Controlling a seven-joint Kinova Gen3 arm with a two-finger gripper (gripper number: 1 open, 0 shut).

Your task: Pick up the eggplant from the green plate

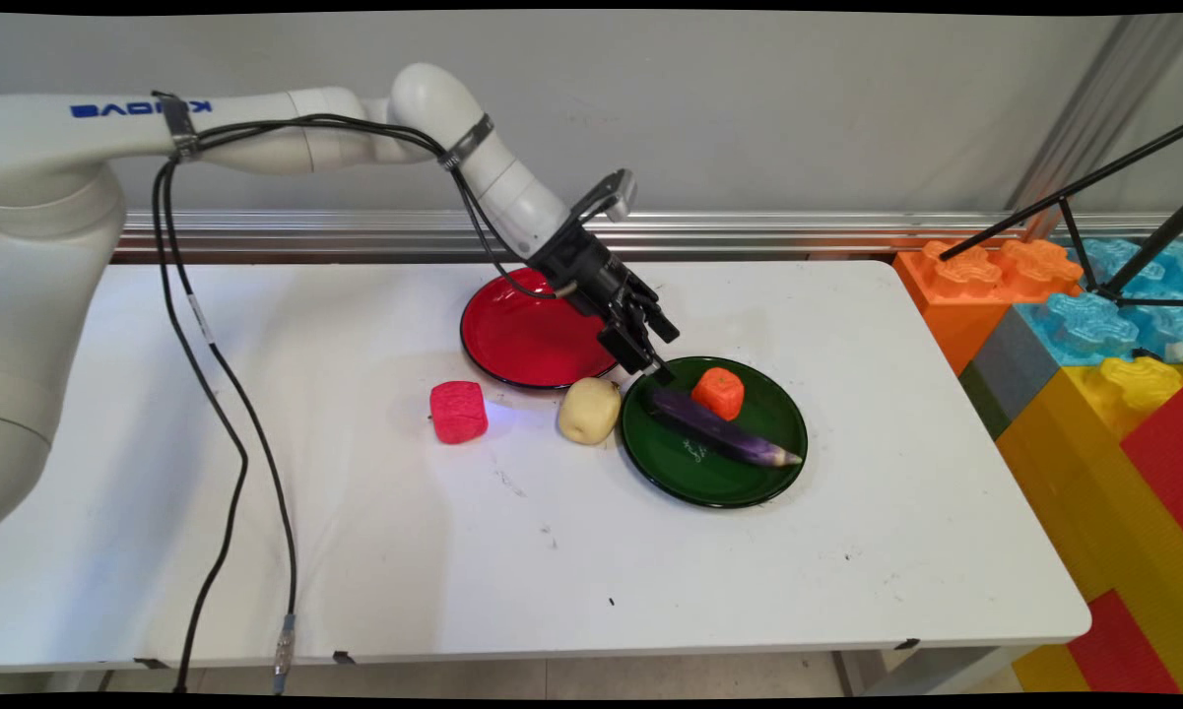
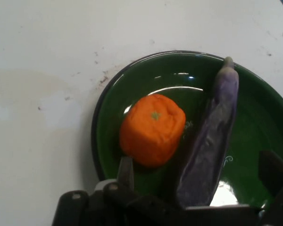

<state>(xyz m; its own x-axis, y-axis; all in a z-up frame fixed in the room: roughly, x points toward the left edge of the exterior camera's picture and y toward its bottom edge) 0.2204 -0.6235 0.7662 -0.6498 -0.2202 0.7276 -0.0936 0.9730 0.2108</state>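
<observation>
Green plate (image 1: 709, 483) beneath my tool (image 1: 650, 366), whose two fingers stand spread apart astride the thick end of one purple eggplant (image 2: 210, 146). One orange (image 2: 152, 129) sits just beside it. To the left: one red plate (image 1: 522, 340), one potato (image 1: 589, 410), one red fruit (image 1: 458, 412) on the surface (image 1: 453, 551).

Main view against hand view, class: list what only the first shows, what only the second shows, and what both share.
Only the main view shows the red plate, the red fruit, the potato and most of the toy bricks at the table's right end. Only the hand view shows the green mark on top of the orange fruit. Both show the green plate holding that fruit and the eggplant, with the open end effector at the eggplant's near end.
</observation>
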